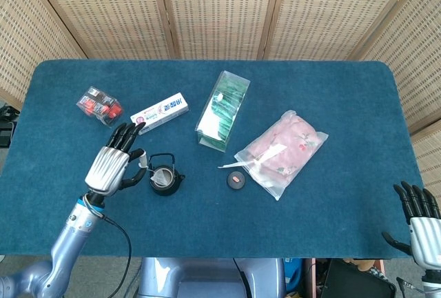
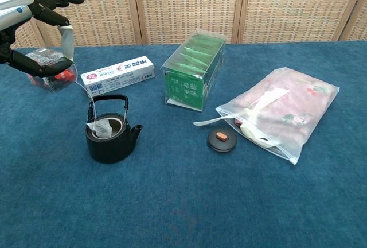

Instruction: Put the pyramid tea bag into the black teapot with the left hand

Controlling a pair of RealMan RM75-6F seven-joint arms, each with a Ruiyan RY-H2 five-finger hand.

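Observation:
The black teapot [image 2: 113,142] stands lidless on the blue table [image 2: 183,202], handle upright. The white pyramid tea bag [image 2: 102,128] hangs in the pot's mouth at its left rim, partly inside. Its string runs up to a paper tag [image 2: 67,42] pinched between thumb and a finger of my left hand [image 2: 30,11], which hovers up and left of the pot. In the head view my left hand [image 1: 111,167] is just left of the teapot [image 1: 167,176]. My right hand [image 1: 417,219] stays at the table's near right corner, fingers apart, holding nothing.
The teapot's lid [image 2: 222,140] lies right of the pot. Behind are a toothpaste box [image 2: 118,75], a clear box of green tea sachets [image 2: 194,77] and a small clear box with red items [image 2: 50,76]. A clear pouch with pink cloth [image 2: 282,112] lies at the right.

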